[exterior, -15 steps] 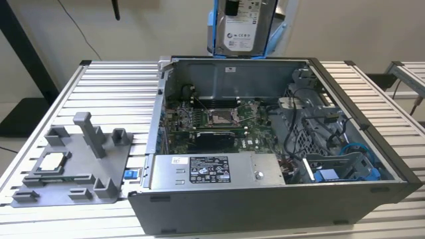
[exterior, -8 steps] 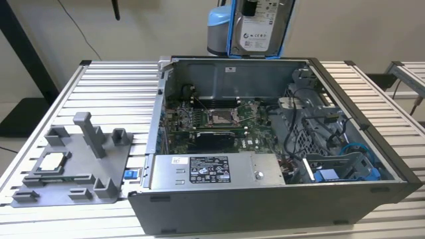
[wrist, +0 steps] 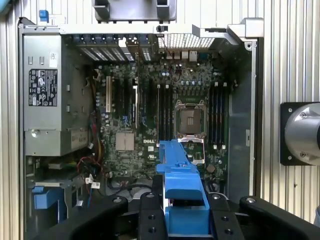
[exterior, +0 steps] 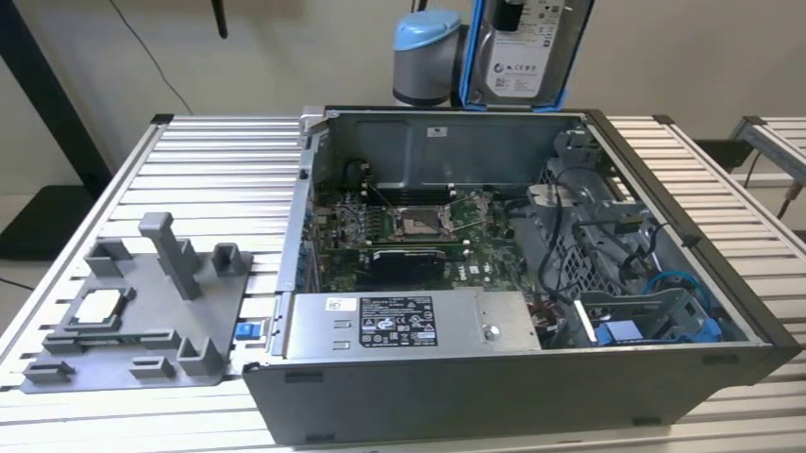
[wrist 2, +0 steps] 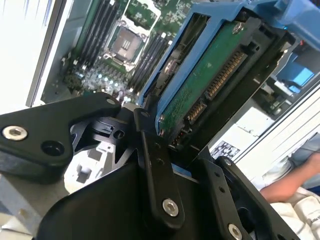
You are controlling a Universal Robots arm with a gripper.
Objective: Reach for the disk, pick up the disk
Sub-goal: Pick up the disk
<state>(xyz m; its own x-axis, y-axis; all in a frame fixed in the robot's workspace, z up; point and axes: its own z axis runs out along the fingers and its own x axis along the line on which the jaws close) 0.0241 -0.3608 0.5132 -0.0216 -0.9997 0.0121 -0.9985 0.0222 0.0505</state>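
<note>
The hand (wrist: 184, 204) pinches the disk (wrist: 175, 165) by its blue bracket, holding it upright above the open computer case (exterior: 504, 392) on the tabletop (exterior: 214, 160).

The disk (exterior: 527, 52) was held upright above the open computer case (exterior: 478, 401), white label facing the exterior view. A bright blue bracket (wrist: 182, 195) framed it; its back bore a green circuit board (wrist 2: 202, 87).

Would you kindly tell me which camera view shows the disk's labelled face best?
The exterior view: the disk hangs above the computer case with its white label and blue bracket facing the camera. The second wrist view shows its green circuit-board side; the first wrist view shows its bracket edge-on in the gripper.
</note>
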